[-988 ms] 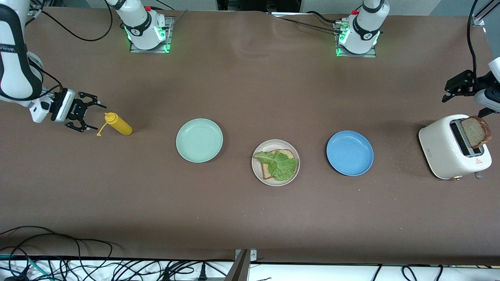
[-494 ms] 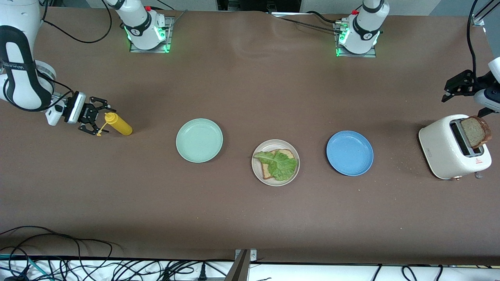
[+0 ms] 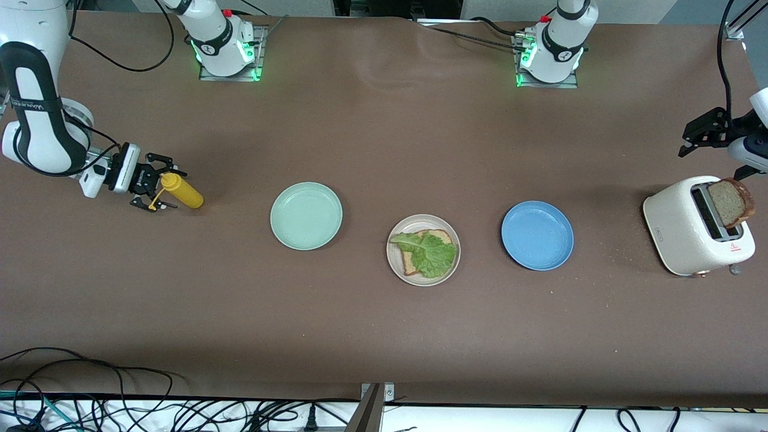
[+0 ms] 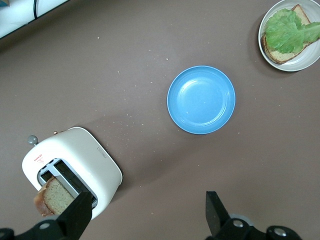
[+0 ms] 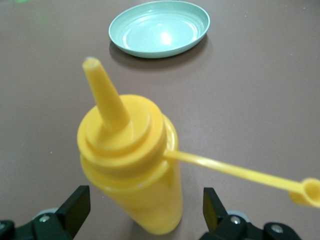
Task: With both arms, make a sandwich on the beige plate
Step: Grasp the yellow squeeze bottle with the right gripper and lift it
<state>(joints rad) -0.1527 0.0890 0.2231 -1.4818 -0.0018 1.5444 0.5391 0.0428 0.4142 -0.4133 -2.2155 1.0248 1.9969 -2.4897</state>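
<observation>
Yellow plastic fills about a quarter of the right wrist view: a squeeze bottle (image 5: 131, 165) stands upright toward the right arm's end of the table, its cap dangling on a thin strap. The right gripper (image 3: 157, 189) is level with the bottle's body, its fingers (image 5: 75, 207) spread wide on either side of the bottle, not pressing it.

Near the middle of the table sits the beige plate (image 3: 393, 257). On it lies one slice of bread (image 3: 413, 261), and a green lettuce leaf (image 3: 429, 252) covers most of that slice. A mint-green plate (image 3: 306, 215) lies beside it toward the right arm's end, and a blue plate (image 3: 537, 235) beside it toward the left arm's end; both are apart from the beige plate.

Toward the left arm's end stands a white toaster (image 3: 690, 231), with the second slice of bread (image 3: 729, 201) sticking up out of its slot. The left gripper (image 3: 711, 144) waits in the air above the table just beside the toaster, its fingers (image 4: 77, 215) wide apart and holding nothing.
</observation>
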